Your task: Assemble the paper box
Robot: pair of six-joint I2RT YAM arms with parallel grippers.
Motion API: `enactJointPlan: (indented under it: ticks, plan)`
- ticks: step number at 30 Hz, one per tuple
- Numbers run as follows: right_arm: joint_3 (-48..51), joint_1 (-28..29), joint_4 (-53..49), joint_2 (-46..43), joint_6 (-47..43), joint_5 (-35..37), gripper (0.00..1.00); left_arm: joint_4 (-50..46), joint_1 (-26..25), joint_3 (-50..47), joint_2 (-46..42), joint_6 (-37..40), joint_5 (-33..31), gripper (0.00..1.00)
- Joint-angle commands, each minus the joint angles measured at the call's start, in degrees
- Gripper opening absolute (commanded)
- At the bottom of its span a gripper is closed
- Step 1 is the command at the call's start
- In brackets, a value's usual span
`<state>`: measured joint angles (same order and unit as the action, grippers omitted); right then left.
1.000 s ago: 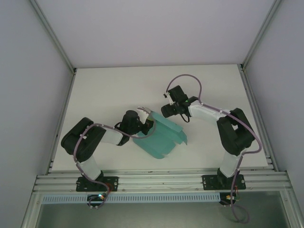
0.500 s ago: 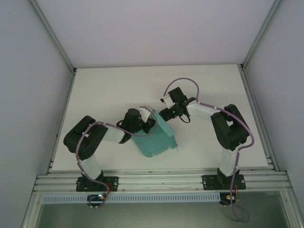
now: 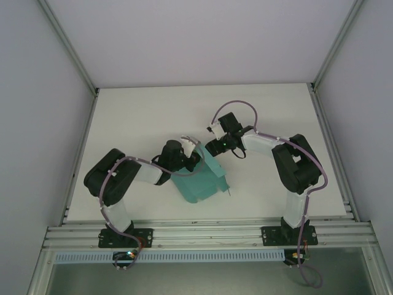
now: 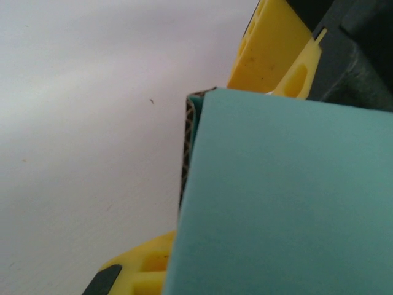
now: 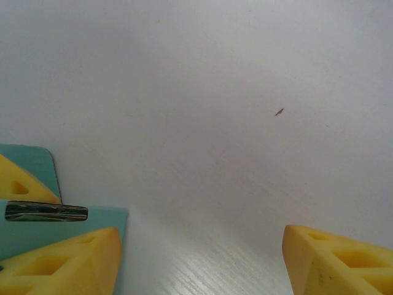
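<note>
- The paper box (image 3: 201,181) is sitting partly folded at the lower centre of the overhead frame, on the white desk (image 3: 135,117) and closest to the arm bases. It is looking roughly square and turned diagonal to the desk edge, so no long axis is reading clearly.
- The left hand (image 3: 190,155) is reaching in from the left and clenching the box's upper-left edge. Its wrist view is showing the card (image 4: 288,203) pinched between two yellow fingers (image 4: 270,43).
- Just beyond, the right hand (image 3: 211,145) is hovering at the box's upper corner, released and carrying nothing. Its fingers (image 5: 334,258) are standing wide apart over bare desk.
- In that wrist view the teal is lying at the lower left, outside the gap, so the right hand is probably needing to shift that way before closing.
- The overhead view is giving the layout, while the wrist views are giving the grip and the gap.
</note>
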<state>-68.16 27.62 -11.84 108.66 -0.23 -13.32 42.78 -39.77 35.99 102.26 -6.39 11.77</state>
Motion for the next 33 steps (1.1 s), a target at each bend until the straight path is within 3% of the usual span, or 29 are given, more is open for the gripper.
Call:
enactJointPlan:
  ticks: [1, 5, 10, 13, 17, 25, 30, 33]
  plan:
    - [2.35, 4.04, 0.47, -0.22, 2.35, -8.50, 0.71, -2.06, -3.60, 2.19, 0.35, 1.18, -14.99, 0.00]
    - [4.37, 3.61, 2.01, -3.05, 5.44, -4.16, 0.71, -11.55, -6.28, 6.44, 1.21, 0.45, -35.55, 0.00]
    - [6.55, 3.94, 6.02, -3.14, 9.57, -10.09, 0.71, -12.02, -6.94, 8.33, 3.13, -8.15, -40.25, 0.00]
    - [8.07, 4.03, 9.31, -3.37, 12.06, -12.85, 0.71, -12.16, -8.11, 9.69, 3.89, -8.57, -43.02, 0.00]
    - [8.18, 3.64, 9.48, -3.64, 12.89, -9.78, 0.71, -8.21, -8.18, 8.29, 4.02, -4.15, -36.81, 0.00]
    - [6.29, -1.47, -2.61, -11.26, 11.91, 10.71, 0.74, 3.13, -7.17, -3.51, -0.16, -1.21, -18.54, 0.00]
    - [7.09, -3.52, -4.98, -17.83, 7.47, 7.69, 0.75, 5.12, -6.95, -4.86, 0.03, -1.13, -14.14, 0.00]
    - [8.60, -3.47, -2.50, -20.21, 4.93, -2.21, 0.75, 4.45, -6.73, -3.95, 0.69, -0.19, -13.17, 0.00]
